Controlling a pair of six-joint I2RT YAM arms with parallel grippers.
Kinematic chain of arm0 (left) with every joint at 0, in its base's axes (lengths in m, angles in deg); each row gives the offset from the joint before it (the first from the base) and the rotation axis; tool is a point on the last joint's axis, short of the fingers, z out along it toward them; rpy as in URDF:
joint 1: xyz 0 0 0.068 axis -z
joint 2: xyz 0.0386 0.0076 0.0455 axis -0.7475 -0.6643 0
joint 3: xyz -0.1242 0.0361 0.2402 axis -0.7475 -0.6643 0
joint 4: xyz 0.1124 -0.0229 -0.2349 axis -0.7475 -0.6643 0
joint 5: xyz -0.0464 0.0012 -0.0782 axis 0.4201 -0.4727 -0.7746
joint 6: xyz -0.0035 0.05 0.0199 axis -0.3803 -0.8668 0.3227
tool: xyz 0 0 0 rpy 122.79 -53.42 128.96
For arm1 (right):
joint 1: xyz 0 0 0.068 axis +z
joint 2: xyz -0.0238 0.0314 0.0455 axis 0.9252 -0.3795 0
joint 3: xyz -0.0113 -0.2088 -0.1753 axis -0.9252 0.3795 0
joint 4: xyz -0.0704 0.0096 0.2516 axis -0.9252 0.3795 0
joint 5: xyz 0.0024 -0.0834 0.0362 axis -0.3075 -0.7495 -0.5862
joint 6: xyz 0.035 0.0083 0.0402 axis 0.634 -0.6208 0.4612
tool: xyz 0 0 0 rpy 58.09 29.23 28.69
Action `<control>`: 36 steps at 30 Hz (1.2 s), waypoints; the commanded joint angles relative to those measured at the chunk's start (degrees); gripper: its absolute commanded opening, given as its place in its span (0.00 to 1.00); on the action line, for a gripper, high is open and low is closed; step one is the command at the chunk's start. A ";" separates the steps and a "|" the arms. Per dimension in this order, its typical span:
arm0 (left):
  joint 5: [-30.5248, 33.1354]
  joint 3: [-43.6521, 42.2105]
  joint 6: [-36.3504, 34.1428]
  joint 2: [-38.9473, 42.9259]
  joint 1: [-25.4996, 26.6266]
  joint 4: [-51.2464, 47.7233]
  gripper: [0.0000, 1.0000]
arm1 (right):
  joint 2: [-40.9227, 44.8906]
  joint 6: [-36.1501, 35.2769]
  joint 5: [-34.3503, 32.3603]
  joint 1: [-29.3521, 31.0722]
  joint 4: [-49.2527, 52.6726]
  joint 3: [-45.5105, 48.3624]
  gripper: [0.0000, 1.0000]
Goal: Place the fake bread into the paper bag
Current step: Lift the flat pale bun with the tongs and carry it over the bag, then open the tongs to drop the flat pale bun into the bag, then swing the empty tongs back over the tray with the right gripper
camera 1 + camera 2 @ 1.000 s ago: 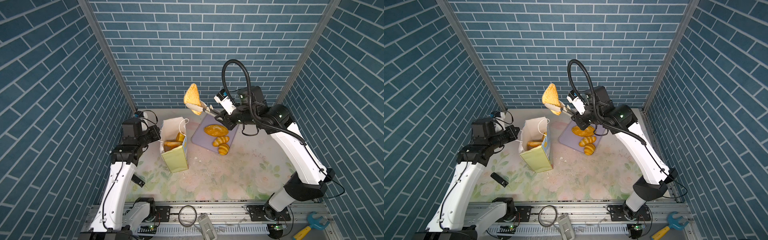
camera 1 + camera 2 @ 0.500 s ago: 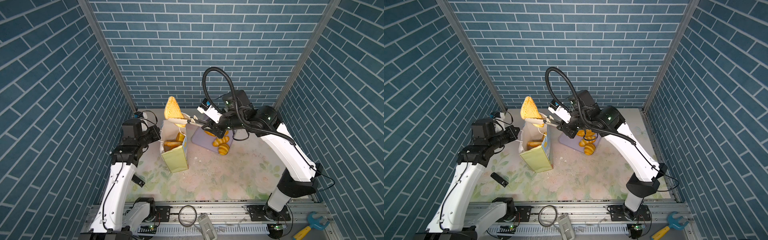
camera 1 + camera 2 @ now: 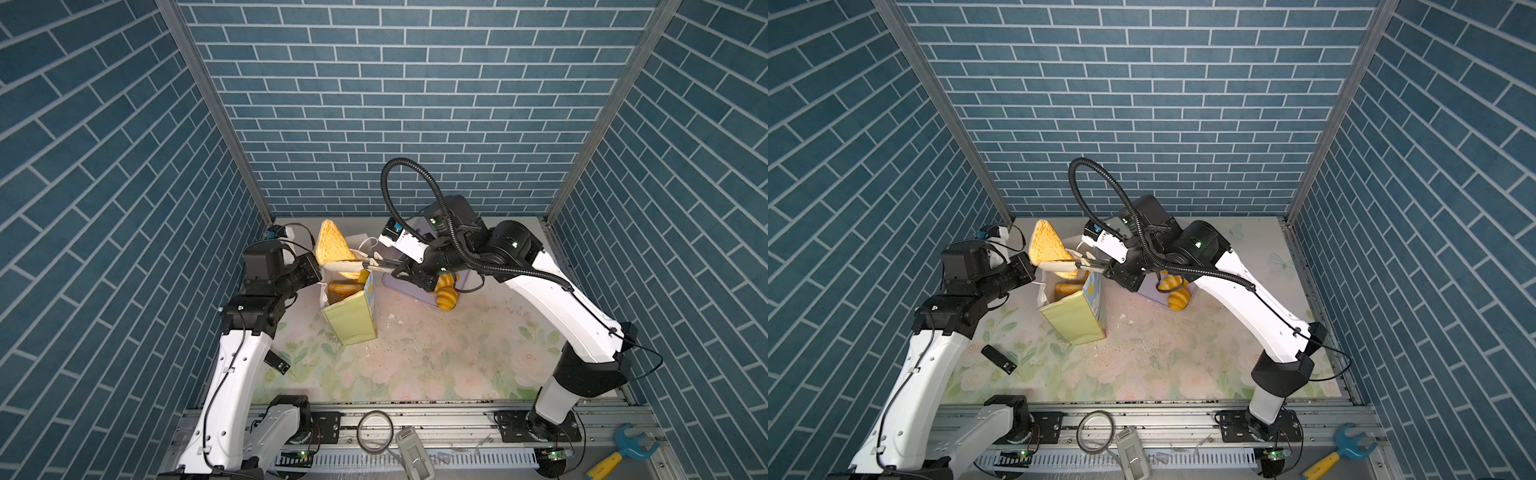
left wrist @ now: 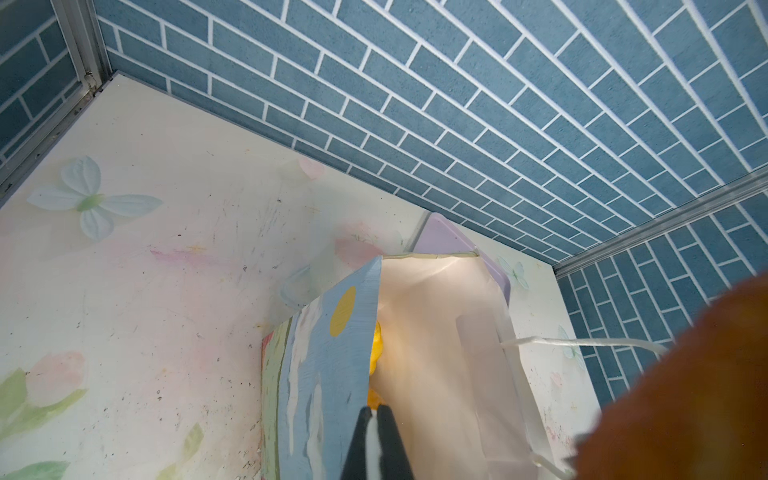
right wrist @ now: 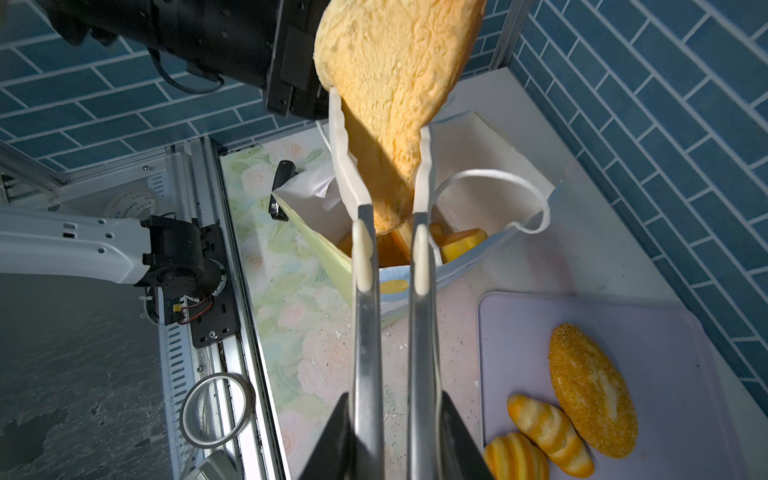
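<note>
Bread slice (image 3: 330, 249) hangs tilted over the open mouth of the paper bag (image 3: 351, 320) near the back left corner of the desk (image 3: 436, 357), clamped in tongs (image 5: 365, 332) that the right tool (image 5: 395, 432) squeezes shut. The left tool (image 4: 376, 419) pinches the bag's white handle, probably to keep it open.

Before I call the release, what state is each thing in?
Triangular golden fake bread slice: clamped in tongs, over the bag's mouth.
Metal white-tipped tongs: closed on the slice, held by right gripper.
Pale yellow-green paper bag: upright, open, bread inside.
Left gripper: shut on the bag's handle.
Flat lavender tray: carries a seeded loaf and two ridged rolls.
</note>
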 commanded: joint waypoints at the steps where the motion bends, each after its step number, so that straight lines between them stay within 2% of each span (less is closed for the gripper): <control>1: 0.55 -0.70 -0.13 0.77 0.29 0.00 0.03 | 3.14 0.24 0.68 0.27 -4.95 2.60 0.28; 7: 0.08 -0.60 -0.03 1.06 0.29 -0.08 0.03 | 5.59 1.45 -1.87 0.25 -5.58 7.28 0.35; 9: 0.05 -0.68 0.03 1.15 0.29 -0.16 0.03 | 5.83 1.54 -2.74 0.27 -5.26 7.96 0.40; 12: -0.17 -0.69 -0.12 1.06 0.29 -0.26 0.03 | 5.61 1.46 -3.97 0.22 -4.79 8.29 0.46; 20: -0.54 0.19 -0.13 0.53 0.29 -0.67 0.04 | 5.35 -0.69 -7.80 0.32 -3.24 6.65 0.52; 29: -0.30 0.00 0.30 0.53 0.29 -0.87 0.04 | 5.71 -2.88 -9.31 0.33 -4.87 3.36 0.49; 36: -0.56 -0.99 1.15 0.62 0.29 0.14 0.04 | 5.26 -2.18 -13.99 -1.90 -8.15 -1.17 0.48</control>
